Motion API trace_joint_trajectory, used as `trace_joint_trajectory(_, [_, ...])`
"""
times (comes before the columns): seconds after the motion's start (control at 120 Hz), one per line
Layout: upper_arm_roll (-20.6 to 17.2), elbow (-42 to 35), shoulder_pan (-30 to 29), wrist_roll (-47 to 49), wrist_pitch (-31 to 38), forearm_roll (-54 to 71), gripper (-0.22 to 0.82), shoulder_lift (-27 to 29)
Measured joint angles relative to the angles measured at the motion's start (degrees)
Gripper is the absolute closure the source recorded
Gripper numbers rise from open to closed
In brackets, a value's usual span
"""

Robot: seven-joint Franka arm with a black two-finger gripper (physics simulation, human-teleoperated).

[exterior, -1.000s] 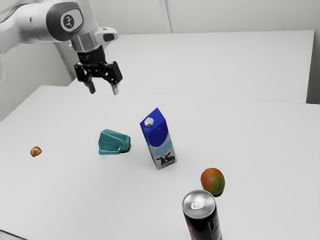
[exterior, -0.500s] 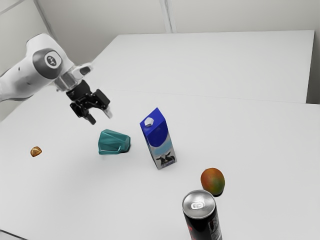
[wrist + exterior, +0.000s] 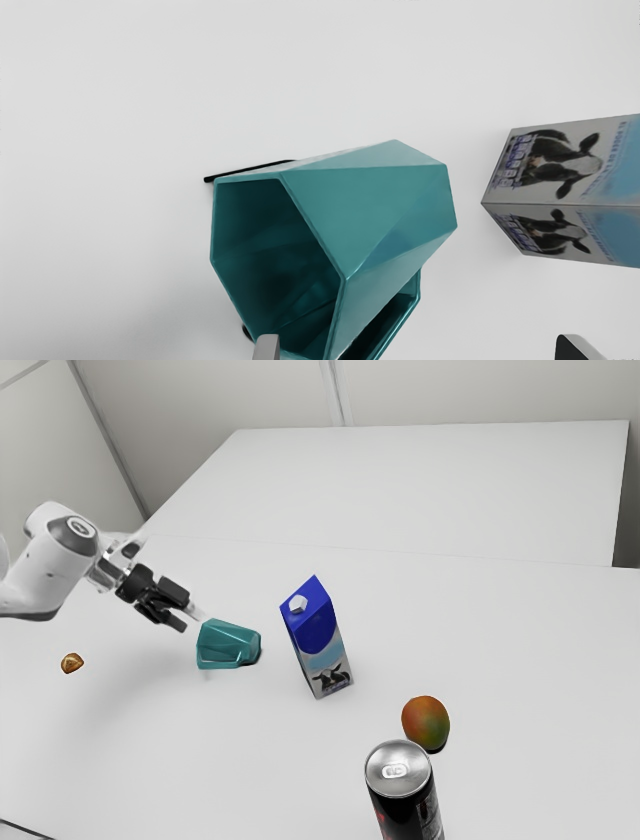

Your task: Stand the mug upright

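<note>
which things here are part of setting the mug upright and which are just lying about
Part of the job:
teal mug, on its side
tool, open, close to the mug

Just lying about:
milk carton, standing
drink can, standing
mango-like fruit
small golden-brown lump

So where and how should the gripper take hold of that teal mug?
Probably by the upper wall at its rim, from the mouth side, one finger inside, clear of the handle. The mug lies on its side, open mouth toward the gripper; the milk carton stands beyond its base.
</note>
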State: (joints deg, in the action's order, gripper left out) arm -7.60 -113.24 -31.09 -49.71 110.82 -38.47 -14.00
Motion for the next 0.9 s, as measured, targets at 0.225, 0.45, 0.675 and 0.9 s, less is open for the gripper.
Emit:
trace_joint_trajectory(0.225, [0.0,2.1,-0.2,-9.0,0.3,-3.3,0.00,-4.7])
trace_joint_trajectory(0.45, [-0.1,2.4,-0.2,-15.2,-1.3,-7.4,0.00,-7.6])
trace_joint_trajectory(0.675, [-0.1,2.6,-0.5,-19.4,-5.3,-10.0,0.12,-8.4])
trace_joint_trajectory(0.9, [-0.1,2.7,-1.2,-22.2,-7.9,-11.0,0.43,-9.0])
